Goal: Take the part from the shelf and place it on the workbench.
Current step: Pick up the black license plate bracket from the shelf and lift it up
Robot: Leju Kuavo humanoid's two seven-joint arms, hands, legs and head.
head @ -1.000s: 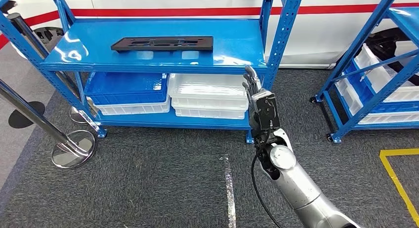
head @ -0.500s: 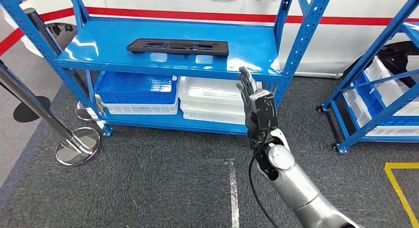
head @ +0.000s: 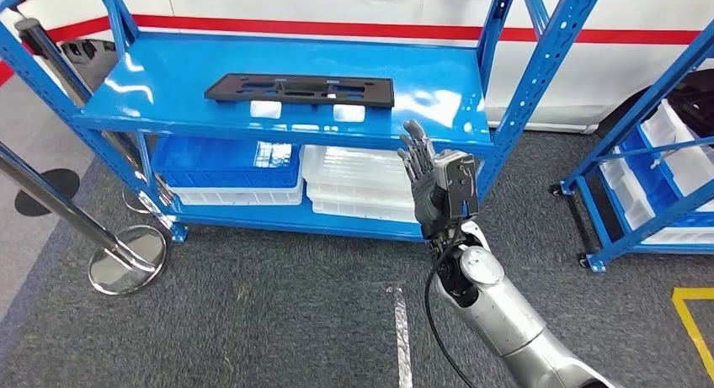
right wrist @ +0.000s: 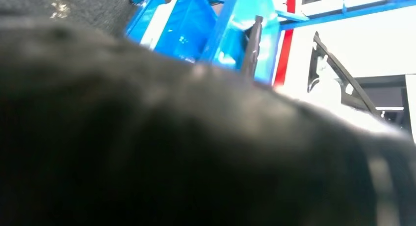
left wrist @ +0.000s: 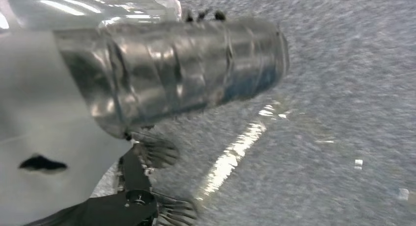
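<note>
Carpet (head: 253, 321) is seen nearest, crossed by a silver tape strip (head: 402, 337). Above it the right hand (head: 429, 182) is raised in front of the shelf (head: 278, 123), fingers (head: 415, 148) apart and holding nothing. White bins (head: 362, 186) and a blue bin (head: 223, 162) are stacked on the lower level. Farther back, the black part (head: 301, 89) lies flat on the top level. The left hand appears blurred, so its state cannot be told.

Flat black slotted part (head: 300, 90), lying on blue shelf (head: 168, 102)
</note>
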